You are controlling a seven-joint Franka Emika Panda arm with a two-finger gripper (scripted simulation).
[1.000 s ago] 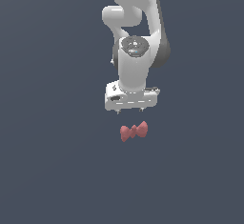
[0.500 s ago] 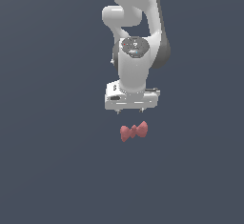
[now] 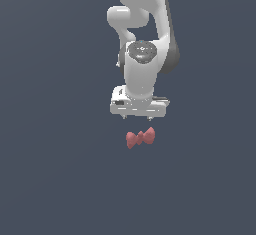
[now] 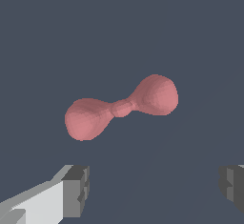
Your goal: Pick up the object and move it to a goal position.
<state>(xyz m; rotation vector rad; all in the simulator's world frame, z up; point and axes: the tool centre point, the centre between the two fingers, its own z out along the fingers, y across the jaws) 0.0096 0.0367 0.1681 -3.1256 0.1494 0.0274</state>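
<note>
Red bow-tie object (image 3: 140, 138) lies on the flat grey surface (image 3: 50, 179), just below the gripper (image 3: 138, 117) in the exterior view, not touching it; gripper spread wide, holding nothing; wrist view shows object (image 4: 121, 107) lying slantwise, clear of both fingers (image 4: 76, 189); white arm (image 3: 142, 44) rises above gripper.

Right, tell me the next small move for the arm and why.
Probably lower the pincer toward the red piece, centring on its narrow waist. The jaws stand wide apart with nothing between them, and in the exterior view the piece lies just clear of the fingertips, untouched, so a short approach should come before any closing.
</note>
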